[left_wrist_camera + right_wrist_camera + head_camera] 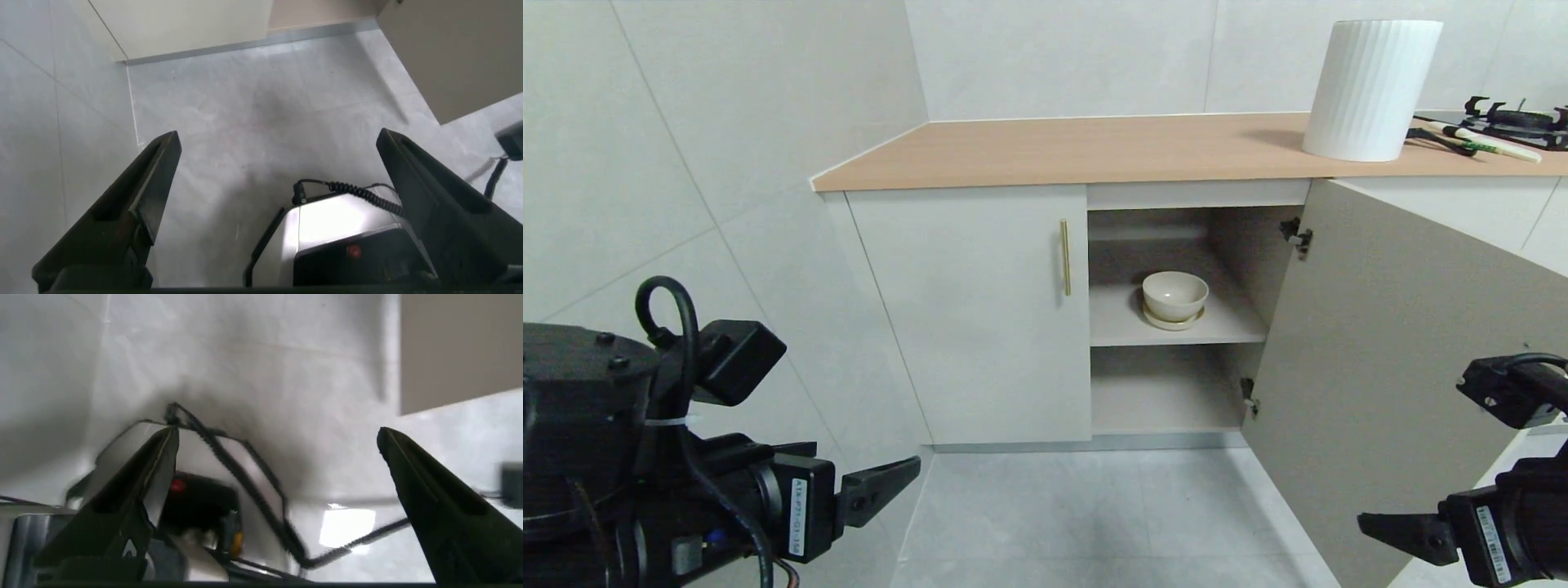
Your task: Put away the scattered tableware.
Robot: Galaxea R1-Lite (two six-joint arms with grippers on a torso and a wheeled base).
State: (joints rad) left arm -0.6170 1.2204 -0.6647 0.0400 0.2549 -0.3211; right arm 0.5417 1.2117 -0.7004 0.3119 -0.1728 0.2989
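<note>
A cream bowl (1174,295) rests on a small plate (1172,322) on the upper shelf (1225,327) of the open cabinet. My left gripper (890,482) hangs low at the left, well short of the cabinet, its fingers (135,204) spread open over the floor with nothing between them. My right gripper (1392,527) is low at the right, in front of the open door, also open and empty, its fingers (425,498) wide apart.
The right cabinet door (1388,343) stands swung open toward me; the left door (980,310) with a brass handle (1065,257) is closed. On the wooden counter (1094,147) stand a white ribbed cylinder (1370,88) and utensils (1478,140) beside a stove burner (1519,118). Grey tiled floor (1111,514) lies below.
</note>
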